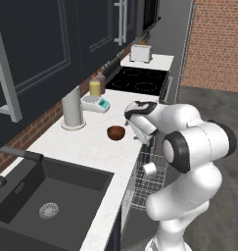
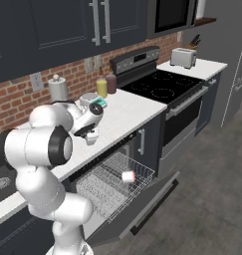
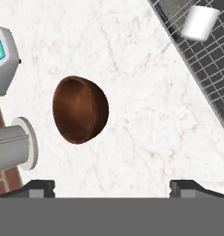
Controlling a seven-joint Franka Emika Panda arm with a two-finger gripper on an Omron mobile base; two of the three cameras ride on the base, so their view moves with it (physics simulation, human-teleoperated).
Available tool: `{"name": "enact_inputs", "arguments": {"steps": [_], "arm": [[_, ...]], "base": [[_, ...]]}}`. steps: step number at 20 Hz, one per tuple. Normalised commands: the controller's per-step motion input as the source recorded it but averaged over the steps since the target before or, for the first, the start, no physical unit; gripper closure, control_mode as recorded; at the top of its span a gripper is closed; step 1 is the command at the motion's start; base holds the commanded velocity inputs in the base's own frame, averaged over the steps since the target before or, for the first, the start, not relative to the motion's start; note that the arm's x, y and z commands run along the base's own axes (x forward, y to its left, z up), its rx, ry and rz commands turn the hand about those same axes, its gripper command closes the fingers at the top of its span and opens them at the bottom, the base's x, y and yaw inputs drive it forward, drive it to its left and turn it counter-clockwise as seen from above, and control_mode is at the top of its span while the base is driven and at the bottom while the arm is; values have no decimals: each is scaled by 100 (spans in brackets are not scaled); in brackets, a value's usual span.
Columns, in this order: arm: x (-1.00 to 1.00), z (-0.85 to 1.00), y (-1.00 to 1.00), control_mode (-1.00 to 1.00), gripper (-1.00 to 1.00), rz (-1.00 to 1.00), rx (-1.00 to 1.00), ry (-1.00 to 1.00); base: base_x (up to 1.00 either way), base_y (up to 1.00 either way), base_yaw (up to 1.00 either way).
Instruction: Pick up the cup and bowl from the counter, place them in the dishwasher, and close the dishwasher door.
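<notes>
Base views flank arm, share counter [image 1: 86,147] – hand view looks down, close

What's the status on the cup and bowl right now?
Hand open, empty, above the counter. Cup lying in the dishwasher rack; bowl on the counter, untouched. Dishwasher door down. Nothing between hand and bowl.

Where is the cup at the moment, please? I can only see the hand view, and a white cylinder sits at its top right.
Observer: The cup lies on its side in the pulled-out dishwasher rack.
Operator: Is the dishwasher door open?
Observer: Yes, the dishwasher door is dropped down below the rack.
Operator: And where is the claw?
Observer: The claw hangs open at the counter edge, right of the bowl, holding nothing.
</notes>
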Motion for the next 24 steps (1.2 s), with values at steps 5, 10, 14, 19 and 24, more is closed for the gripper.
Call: {"name": "enact_inputs", "arguments": {"steps": [5,10,14,19,24], "arm": [[50,-26,9,-100,-100,0,-2,8],[39,-38,1,-100,-100,0,-2,10],[25,-50,0,-100,-100,0,-3,11],[21,-30,0,-100,-100,0,-3,4],[32,-5,5,-100,-100,0,-1,0]], "base": [[0,0,0],[0,0,0],[0,0,0],[0,0,0],[0,0,0]]}}
